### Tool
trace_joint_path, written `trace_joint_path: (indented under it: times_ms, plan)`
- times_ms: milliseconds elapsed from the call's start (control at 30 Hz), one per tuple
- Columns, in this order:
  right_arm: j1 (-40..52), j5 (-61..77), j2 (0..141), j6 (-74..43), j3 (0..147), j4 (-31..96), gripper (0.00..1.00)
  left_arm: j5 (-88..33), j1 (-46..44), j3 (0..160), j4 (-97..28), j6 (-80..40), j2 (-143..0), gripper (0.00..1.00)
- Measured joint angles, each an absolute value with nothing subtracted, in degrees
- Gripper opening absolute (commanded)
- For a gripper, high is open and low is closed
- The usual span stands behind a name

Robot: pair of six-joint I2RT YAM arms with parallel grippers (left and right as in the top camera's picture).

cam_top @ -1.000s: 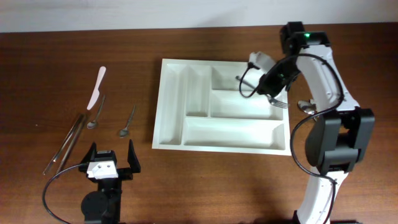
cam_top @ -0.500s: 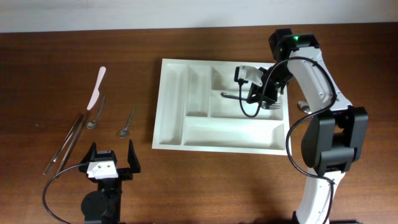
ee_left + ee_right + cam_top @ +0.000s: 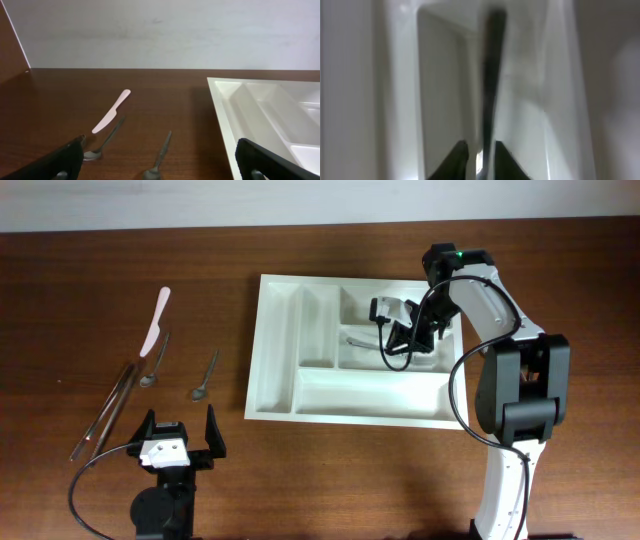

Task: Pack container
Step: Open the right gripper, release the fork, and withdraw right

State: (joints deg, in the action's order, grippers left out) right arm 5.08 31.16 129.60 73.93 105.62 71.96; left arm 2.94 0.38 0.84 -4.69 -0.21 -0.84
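swung fork, now being released by right gripper, left over middle compartment of container; with left gripper agape

The overhead camera looks straight down on the whole worktop, the container near centre. The left wrist camera sits low and left of the container, by its near corner, facing the far wall — a distant look. The right wrist camera hangs close over a container compartment, blurred — so all three share it.
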Motion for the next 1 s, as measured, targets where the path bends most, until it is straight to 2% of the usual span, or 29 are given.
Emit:
trace_joint_path:
  times_ms: [100, 333, 567, 633, 700, 733, 833, 1000]
  plan:
    - [5.1, 31.4, 129.6, 73.9, 105.6, 71.9, 0.39, 2.9, 0.4, 0.8, -4.7, -0.2, -0.8, 0.99]
    - [5.1, 32.6, 129.6, 70.3, 105.9, 71.0, 0.45, 2.9, 0.4, 0.8, -4.7, -0.2, -0.8, 0.99]
    - [4.7, 32.4, 129.6, 53.9, 118.7, 73.1, 0.47, 2.9, 0.4, 0.8, -4.7, -0.2, -0.8, 0.99]
    - [4.1, 30.6, 129.5, 46.2, 125.6, 74.9, 0.60, 2.9, 0.4, 0.8, -4.7, -0.2, -0.8, 0.99]
    - [2.9, 27.0, 129.4, 39.0, 131.5, 77.0, 0.91, 2.9, 0.4, 0.8, -4.7, -0.2, -0.8, 0.99]
    - [1.9, 24.9, 129.1, 35.5, 133.8, 77.9, 0.99, 2.9, 0.4, 0.8, -4.7, -0.2, -0.8, 0.99]
    - [-2.4, 17.2, 128.1, 25.3, 137.5, 81.2, 0.99, 2.9, 0.4, 0.8, -4.7, -0.2, -0.8, 0.99]
    - [-10.1, 13.9, 128.0, 18.0, 135.7, 84.9, 0.99, 2.9, 0.4, 0.8, -4.7, -0.2, -0.8, 0.99]
